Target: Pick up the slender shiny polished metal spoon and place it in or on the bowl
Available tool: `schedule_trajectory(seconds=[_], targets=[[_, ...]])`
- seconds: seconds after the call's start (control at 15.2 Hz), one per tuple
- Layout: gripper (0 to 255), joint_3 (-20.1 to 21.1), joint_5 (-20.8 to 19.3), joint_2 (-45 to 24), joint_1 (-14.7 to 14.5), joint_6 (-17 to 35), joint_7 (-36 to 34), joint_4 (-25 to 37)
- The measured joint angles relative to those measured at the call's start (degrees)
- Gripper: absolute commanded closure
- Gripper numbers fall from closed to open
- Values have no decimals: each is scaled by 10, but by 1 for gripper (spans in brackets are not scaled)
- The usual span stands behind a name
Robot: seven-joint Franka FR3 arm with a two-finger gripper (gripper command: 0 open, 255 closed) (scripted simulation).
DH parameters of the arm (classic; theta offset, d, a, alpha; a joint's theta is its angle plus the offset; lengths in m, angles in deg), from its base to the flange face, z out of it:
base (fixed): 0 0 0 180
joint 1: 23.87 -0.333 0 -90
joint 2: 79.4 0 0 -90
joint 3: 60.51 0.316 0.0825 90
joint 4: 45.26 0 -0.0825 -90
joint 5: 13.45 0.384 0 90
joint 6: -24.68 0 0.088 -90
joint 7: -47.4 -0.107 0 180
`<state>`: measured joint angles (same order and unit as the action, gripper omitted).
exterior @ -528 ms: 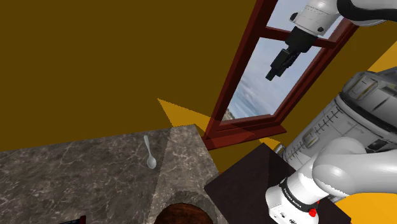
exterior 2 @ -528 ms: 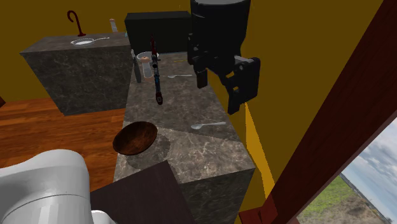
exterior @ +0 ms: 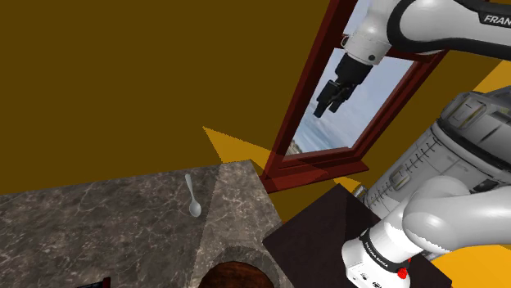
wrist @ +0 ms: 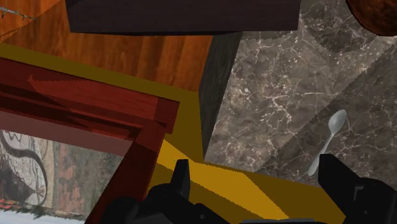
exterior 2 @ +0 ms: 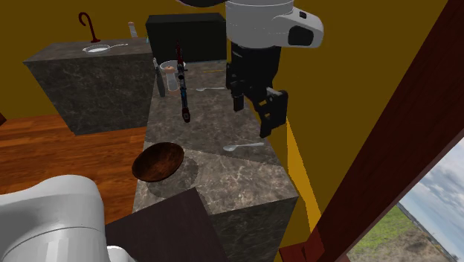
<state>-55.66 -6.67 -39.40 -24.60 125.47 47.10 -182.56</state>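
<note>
A: Where's the spoon (exterior: 192, 197)?
B: Flat on the dark stone counter (exterior: 98, 214), near its far edge. The brown bowl (exterior: 233, 275) sits closer to the stand (exterior: 323, 227), well apart from it.
A: And the gripper (exterior: 329, 98)?
B: High before the window (exterior: 336, 131), its 2 fingers (wrist: 337, 178) spread, clasping nothing.

Silver-grey spoon (exterior: 192, 199), reddish-brown bowl (exterior 2: 158, 161) — dark, white-veined counter (exterior 2: 223, 179), perhaps marble.

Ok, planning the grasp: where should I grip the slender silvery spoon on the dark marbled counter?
Probably mid-handle, from straight above: the slender silvery spoon lies flat on the dark marbled counter, so pinch across its thin handle.
</note>
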Motion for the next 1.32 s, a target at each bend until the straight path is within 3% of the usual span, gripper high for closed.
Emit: schedule_trajectory(seconds=[0.66, 1.32], targets=[[0, 75, 46, -139, -15, 147, -96, -23], [0, 140, 43, -350, -25, 286, -206, 38]])
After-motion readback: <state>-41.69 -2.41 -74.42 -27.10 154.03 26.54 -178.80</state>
